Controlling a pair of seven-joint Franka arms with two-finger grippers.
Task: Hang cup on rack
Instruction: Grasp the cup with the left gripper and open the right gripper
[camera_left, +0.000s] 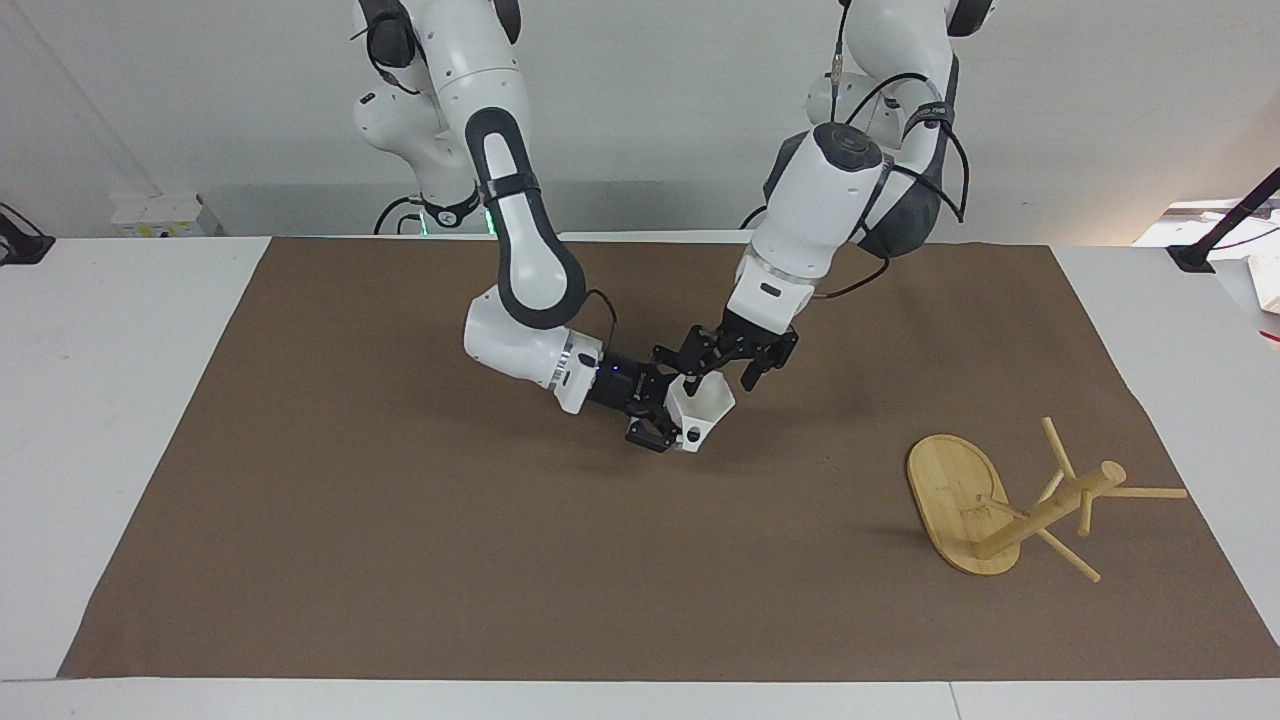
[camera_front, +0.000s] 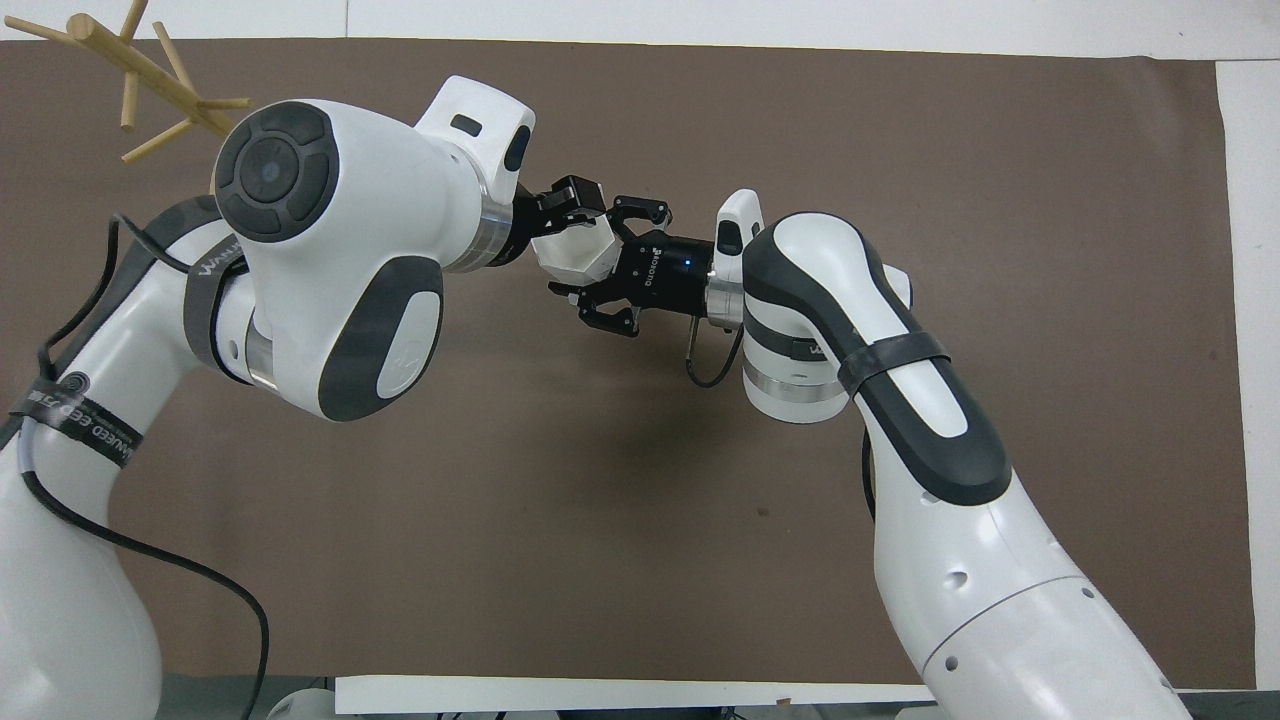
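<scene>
the small matte white faceted plastic cup (camera_left: 702, 408) sits at frame centre, clamped in the right end effector (camera_left: 668, 415) above the brown mat. the left end effector (camera_left: 722, 365) straddles its rim, fingers apart. the light bamboo peg rack (camera_left: 1000, 505) stands upright at lower right.
</scene>
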